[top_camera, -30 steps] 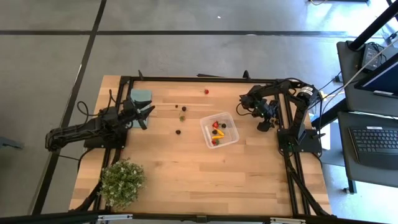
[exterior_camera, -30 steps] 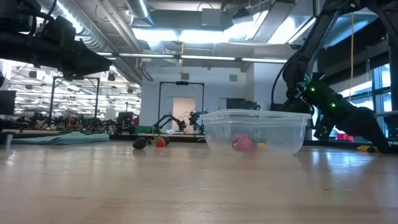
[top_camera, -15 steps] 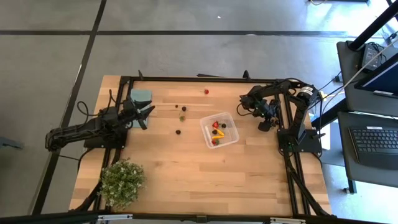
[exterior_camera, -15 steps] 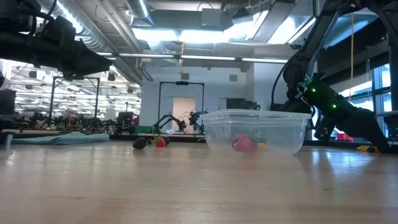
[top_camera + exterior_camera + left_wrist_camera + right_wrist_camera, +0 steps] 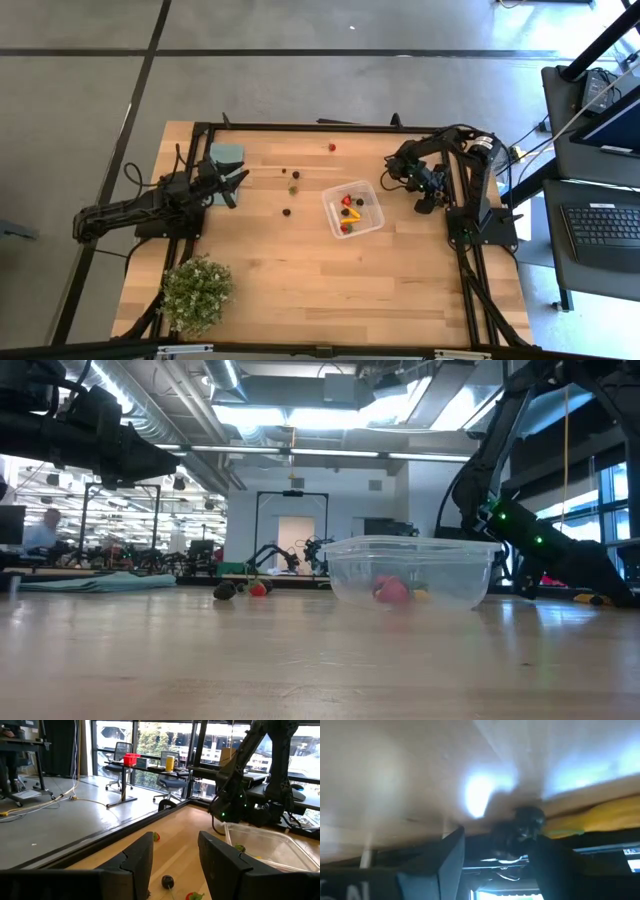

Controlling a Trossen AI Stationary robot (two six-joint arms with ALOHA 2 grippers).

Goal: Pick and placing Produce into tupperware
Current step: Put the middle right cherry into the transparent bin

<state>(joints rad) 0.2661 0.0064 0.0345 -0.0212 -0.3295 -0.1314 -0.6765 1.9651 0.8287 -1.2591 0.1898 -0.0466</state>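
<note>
High view: tupperware (image 5: 353, 209) mid-bench, slightly right of centre, holding a few red and yellow produce pieces. Loose produce (image 5: 287, 212) scattered left of it: dark bits near centre, a red one (image 5: 332, 147) toward the far edge. Right pincer (image 5: 424, 204) low at the bench's right edge, beside the frame rail, well apart from the tupperware. Left pincer (image 5: 234, 183) parked over the teal pad's right edge. Potted plant (image 5: 196, 292) at the near left corner.

Low view: tupperware (image 5: 412, 571) with a pink-red piece inside; loose produce (image 5: 228, 590) behind and left. Right arm angled down to the right of the container.

Left wrist view: left pincer (image 5: 172, 860) partly open, nothing between the fingers; dark piece (image 5: 167, 881) on the bench just ahead.

Right wrist view: right pincer (image 5: 495, 855) partly open, a dark round piece (image 5: 529, 816) sitting in the gap at the bench edge, not yet visibly clamped.

Judgement: grasp in hand. Best centred on the piece, closed gently, kept clear of the rail, lifted straight before swinging to the tupperware.
</note>
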